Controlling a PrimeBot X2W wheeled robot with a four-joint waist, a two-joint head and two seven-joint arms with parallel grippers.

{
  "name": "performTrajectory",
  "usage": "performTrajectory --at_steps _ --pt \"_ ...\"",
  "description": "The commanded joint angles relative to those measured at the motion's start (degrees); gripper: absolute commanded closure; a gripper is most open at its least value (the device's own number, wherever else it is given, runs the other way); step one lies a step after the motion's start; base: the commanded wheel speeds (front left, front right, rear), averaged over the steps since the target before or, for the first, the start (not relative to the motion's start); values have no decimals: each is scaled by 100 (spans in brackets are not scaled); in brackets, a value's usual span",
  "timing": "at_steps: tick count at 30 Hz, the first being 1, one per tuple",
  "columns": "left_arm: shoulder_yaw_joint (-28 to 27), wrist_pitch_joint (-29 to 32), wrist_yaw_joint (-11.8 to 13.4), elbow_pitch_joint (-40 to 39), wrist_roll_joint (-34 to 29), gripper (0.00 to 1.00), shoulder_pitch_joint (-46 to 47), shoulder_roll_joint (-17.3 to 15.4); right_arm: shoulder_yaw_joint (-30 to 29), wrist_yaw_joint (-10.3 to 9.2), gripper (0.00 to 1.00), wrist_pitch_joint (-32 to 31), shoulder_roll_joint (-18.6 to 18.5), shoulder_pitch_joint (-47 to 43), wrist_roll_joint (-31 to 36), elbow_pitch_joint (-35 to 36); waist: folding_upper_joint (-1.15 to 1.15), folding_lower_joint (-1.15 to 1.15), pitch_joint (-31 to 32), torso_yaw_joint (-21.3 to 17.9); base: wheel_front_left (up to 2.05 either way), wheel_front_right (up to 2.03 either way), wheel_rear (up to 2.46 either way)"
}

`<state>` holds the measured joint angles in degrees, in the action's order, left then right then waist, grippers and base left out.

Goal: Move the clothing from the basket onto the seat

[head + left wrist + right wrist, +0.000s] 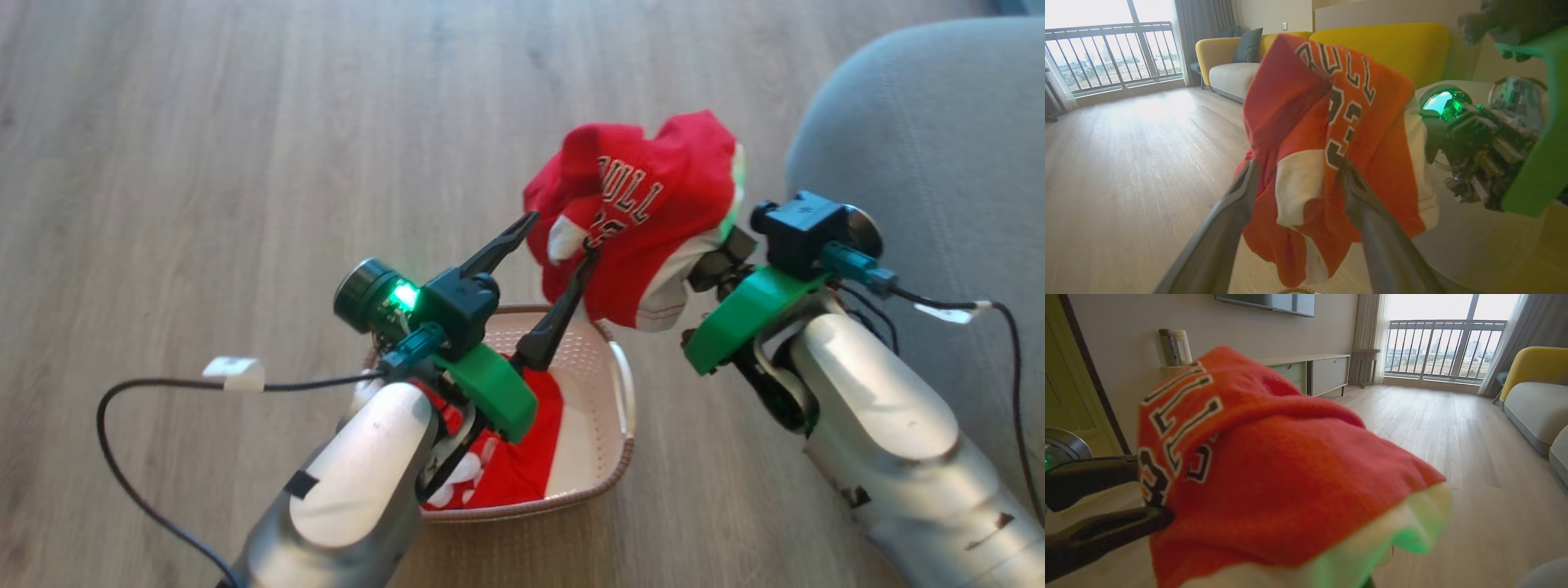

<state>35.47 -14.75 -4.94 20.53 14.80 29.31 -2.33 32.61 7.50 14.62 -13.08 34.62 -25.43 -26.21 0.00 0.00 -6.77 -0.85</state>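
— Now, where is the clothing?

— Split in two. One red jersey (637, 204), white-trimmed, lettered "BULL" in black and white, hangs bunched in the air above the far right corner of the small oval cream plastic basket (589, 359) with perforated walls. It touches neither the basket nor the large grey fabric seat (922, 139) to the right. A second red garment (522, 465) with white patches lies inside the basket, partly under the left forearm.

— Left gripper?

— The left gripper (560, 237) has its fingers released and spread wide. In the left wrist view one fold of the jersey, white patch included, sags between the two dark fingers (1372, 220); the cloth brushes them and nothing is pinched.

— Right gripper?

— The right gripper (722, 261) reaches in from the seat side, and the jersey sits draped over its tip. Its fingers are clenched on the cloth.

— Surroundings?

— Pale wood-plank floor (204, 163) under the basket; the seat's rounded corner is near the right forearm.
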Motion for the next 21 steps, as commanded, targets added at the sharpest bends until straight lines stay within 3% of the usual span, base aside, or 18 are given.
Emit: performTrajectory --at_steps 1,13,21 --pt "-224 -25 -28 -146 -55 0 77 -65 -53 -1 100 38 6 -5 43 218 0 0 5 -173 0 0 0" --pt "-607 -25 -195 -139 -236 0 -222 -133 -887 -1 100 38 90 -545 101 764 0 0 62 -1343 0 0 0" --pt "-960 -25 -225 -230 -344 0 -340 -154 -1072 -1 100 38 176 -779 191 1219 0 0 -19 -2279 0 0 0"
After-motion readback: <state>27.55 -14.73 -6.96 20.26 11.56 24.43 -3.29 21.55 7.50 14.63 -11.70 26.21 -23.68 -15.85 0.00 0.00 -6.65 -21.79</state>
